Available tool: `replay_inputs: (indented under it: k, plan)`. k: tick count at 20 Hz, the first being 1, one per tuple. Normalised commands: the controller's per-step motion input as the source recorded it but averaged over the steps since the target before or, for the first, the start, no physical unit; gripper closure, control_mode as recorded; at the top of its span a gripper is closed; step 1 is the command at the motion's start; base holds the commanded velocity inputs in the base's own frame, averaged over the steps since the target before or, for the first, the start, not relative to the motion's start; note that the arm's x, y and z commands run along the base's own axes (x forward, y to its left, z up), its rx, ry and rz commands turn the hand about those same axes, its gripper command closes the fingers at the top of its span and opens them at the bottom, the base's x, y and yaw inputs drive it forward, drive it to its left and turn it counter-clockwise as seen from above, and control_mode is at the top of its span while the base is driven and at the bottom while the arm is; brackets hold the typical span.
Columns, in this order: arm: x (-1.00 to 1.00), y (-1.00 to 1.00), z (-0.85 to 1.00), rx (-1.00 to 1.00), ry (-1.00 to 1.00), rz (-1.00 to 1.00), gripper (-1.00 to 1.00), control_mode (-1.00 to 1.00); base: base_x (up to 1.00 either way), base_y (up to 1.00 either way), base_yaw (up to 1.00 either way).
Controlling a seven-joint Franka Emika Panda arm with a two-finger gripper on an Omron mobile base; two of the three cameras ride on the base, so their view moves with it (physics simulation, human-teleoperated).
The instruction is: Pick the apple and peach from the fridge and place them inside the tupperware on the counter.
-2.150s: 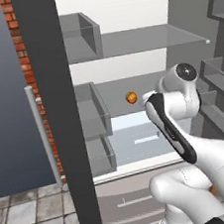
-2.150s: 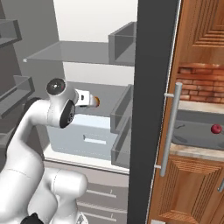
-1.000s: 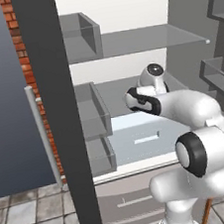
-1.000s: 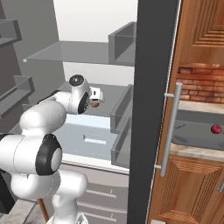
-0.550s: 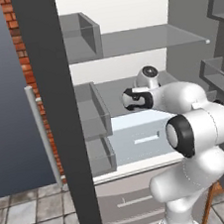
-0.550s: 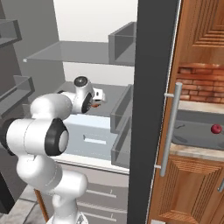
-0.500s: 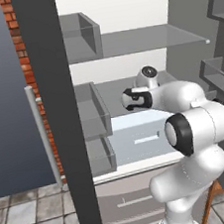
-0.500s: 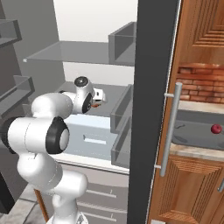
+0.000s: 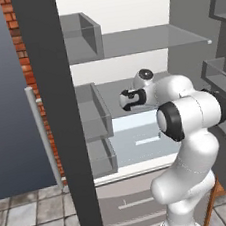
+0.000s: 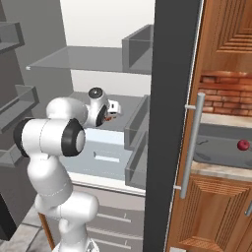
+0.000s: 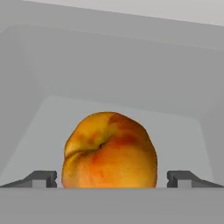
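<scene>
Reached deeper into the fridge than two seconds back: then folded upright in front of the shelves with the orange-yellow fruit plainly visible beyond it, now stretched level over the middle shelf, wrist pushed toward the back wall. Barely shifted over the last half second.

From the hand view: the peach close up, sitting on the grey shelf around its middle, squarely between the two dark fingertips of the gripper, which stand wide apart on either side (released, nothing clamped; touching the fruit or not, cannot tell).

From the left base view: gripper as a dark head at the end of the white arm, fruit hidden behind it. From the right base view: a sliver of orange just beside the gripper, plus something the other views lack, namely the apple, dark red, resting in the tupperware on the counter past the fridge's door edge
</scene>
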Motion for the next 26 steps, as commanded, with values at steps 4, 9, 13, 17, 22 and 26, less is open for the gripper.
replay_inputs:
  k: [4,9,13,17,22,26]
  plan:
    - [0.41,0.0,-0.19,0.0,0.01,0.0,-1.0,-1.0,0.0,0.0,0.0]
    - [0.19,0.0,-0.29,0.0,0.05,0.0,-1.0,-1.0,0.0,0.0,0.0]
    - [-0.1,0.0,-0.63,-0.03,0.08,0.0,-1.0,-1.0,0.0,0.0,0.0]
    - [-0.24,0.0,-0.75,-0.05,0.05,0.0,-1.0,-1.0,0.0,0.0,0.0]
    - [-0.32,0.0,-0.82,-0.04,0.04,-0.01,-1.0,-1.0,0.0,0.0,0.0]
    - [-0.23,0.0,-0.81,-0.02,0.03,-0.01,-1.0,-1.0,0.0,0.0,0.0]
